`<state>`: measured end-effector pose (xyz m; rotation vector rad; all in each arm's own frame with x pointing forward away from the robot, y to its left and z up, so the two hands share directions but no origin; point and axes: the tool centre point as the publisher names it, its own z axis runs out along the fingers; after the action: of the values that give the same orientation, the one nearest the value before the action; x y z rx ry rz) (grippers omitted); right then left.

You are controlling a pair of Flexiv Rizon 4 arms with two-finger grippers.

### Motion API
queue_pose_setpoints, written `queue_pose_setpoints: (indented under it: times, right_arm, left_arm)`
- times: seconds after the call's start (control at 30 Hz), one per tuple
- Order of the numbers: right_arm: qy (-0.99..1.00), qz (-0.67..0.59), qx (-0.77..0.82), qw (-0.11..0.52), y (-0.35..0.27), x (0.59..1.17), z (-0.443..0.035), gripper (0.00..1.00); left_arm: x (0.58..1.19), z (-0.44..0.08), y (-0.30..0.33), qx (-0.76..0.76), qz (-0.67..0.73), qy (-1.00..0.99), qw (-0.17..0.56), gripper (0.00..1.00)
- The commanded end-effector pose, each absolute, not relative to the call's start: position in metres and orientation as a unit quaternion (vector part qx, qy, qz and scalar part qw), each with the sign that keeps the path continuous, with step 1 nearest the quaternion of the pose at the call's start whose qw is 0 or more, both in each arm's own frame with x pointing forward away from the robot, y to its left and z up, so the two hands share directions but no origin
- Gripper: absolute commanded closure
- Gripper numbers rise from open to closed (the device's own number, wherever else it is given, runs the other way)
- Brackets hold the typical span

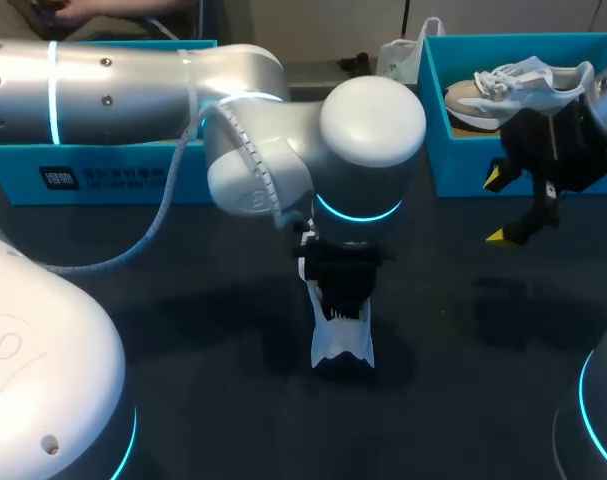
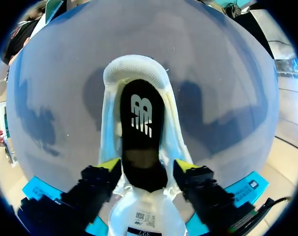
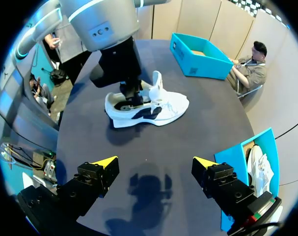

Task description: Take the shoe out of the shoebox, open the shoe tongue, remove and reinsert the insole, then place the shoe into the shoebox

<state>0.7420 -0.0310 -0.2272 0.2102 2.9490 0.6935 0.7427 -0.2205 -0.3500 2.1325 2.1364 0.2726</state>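
Both arms' jaws stand apart, the left astride the shoe (image 2: 134, 66), which its wrist (image 1: 368, 130) mostly hides from overhead.

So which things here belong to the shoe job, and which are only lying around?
For the job: white shoe on the table, its black insole, probably the empty blue box.
Lying about: second shoe, and the other blue box holding it.
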Motion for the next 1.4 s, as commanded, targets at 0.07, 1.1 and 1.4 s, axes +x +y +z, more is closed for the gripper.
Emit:
queue_pose_setpoints:
  times: [0.07,1.1,1.4]
  right_arm:
    - [0.970,0.227,0.070,0.053,-0.030,0.742,-0.227,0.00]
    - [0.970,0.227,0.070,0.053,-0.030,0.742,-0.227,0.00]
    - [0.970,0.227,0.070,0.053,-0.030,0.742,-0.227,0.00]
  left_arm:
    - [0.742,-0.348,-0.219,0.704,0.097,0.701,0.057,0.00]
    - [0.772,-0.315,-0.217,0.711,0.080,0.697,0.057,0.00]
    - [0.787,-0.296,-0.214,0.729,0.092,0.676,0.056,0.00]
